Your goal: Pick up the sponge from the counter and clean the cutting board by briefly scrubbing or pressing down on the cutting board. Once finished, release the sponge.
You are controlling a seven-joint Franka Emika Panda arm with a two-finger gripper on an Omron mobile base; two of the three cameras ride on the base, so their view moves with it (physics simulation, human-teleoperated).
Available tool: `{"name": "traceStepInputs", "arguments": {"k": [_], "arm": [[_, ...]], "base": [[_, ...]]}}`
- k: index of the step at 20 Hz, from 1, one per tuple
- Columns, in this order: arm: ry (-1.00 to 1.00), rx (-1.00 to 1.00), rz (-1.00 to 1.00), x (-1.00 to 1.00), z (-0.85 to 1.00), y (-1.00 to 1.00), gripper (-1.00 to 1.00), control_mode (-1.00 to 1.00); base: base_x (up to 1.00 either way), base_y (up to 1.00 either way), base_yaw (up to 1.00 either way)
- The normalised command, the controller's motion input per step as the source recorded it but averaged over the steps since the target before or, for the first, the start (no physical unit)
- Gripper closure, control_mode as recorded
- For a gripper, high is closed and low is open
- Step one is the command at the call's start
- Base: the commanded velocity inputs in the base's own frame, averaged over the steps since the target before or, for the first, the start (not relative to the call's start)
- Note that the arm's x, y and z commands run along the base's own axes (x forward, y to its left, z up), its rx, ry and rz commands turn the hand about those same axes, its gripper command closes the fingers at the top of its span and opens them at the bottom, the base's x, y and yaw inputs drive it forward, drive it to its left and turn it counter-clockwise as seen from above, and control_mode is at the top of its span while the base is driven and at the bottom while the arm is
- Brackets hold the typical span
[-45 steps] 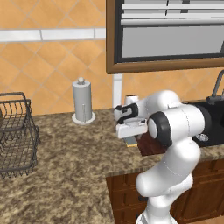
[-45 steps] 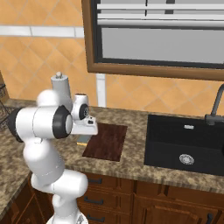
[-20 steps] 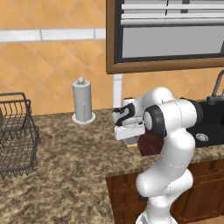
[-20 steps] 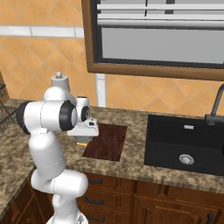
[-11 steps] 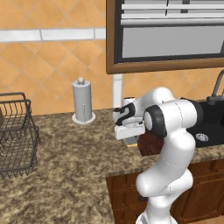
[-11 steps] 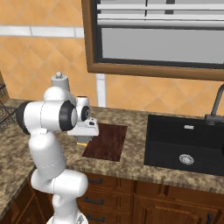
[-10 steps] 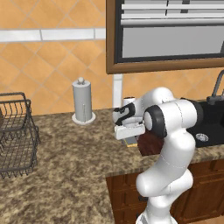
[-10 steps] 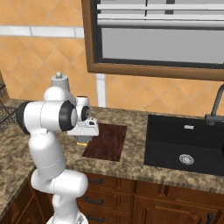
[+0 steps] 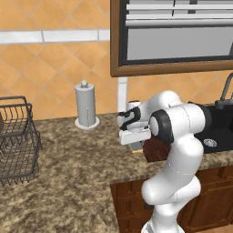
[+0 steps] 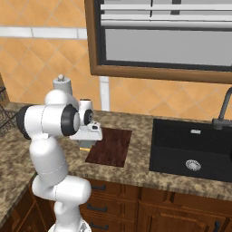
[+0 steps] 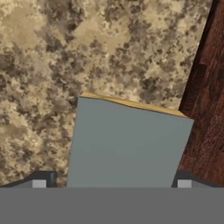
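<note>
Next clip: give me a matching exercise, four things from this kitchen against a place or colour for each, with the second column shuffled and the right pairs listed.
Things:
1. sponge
2. cutting board
3. wire basket
4. paper towel holder

Descriptions:
A. upright against the tiled wall, behind the arm
B. grey-green top over a yellow edge, between the fingers
C. dark reddish-brown, flat on the counter left of the sink
D. dark mesh, at the far left of the counter

Pairs: 1-B, 2-C, 3-D, 4-A
</note>
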Motion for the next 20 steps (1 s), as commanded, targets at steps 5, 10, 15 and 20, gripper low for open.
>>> {"name": "traceStepInputs", "arguments": {"k": [5, 10, 15, 20], "arm": [[0.0, 0.0, 0.0, 0.0, 0.0, 0.16, -1.0, -1.0], [0.0, 0.0, -0.01, 0.0, -0.02, 0.03, -1.0, -1.0], [0.0, 0.0, -0.01, 0.0, -0.03, 0.0, -1.0, -1.0], [0.0, 0.0, -0.01, 0.0, 0.0, 0.0, 1.0, -1.0]], "base": [[0.0, 0.0, 0.0], [0.0, 0.0, 0.0], [0.0, 0.0, 0.0], [0.0, 0.0, 0.0]]}}
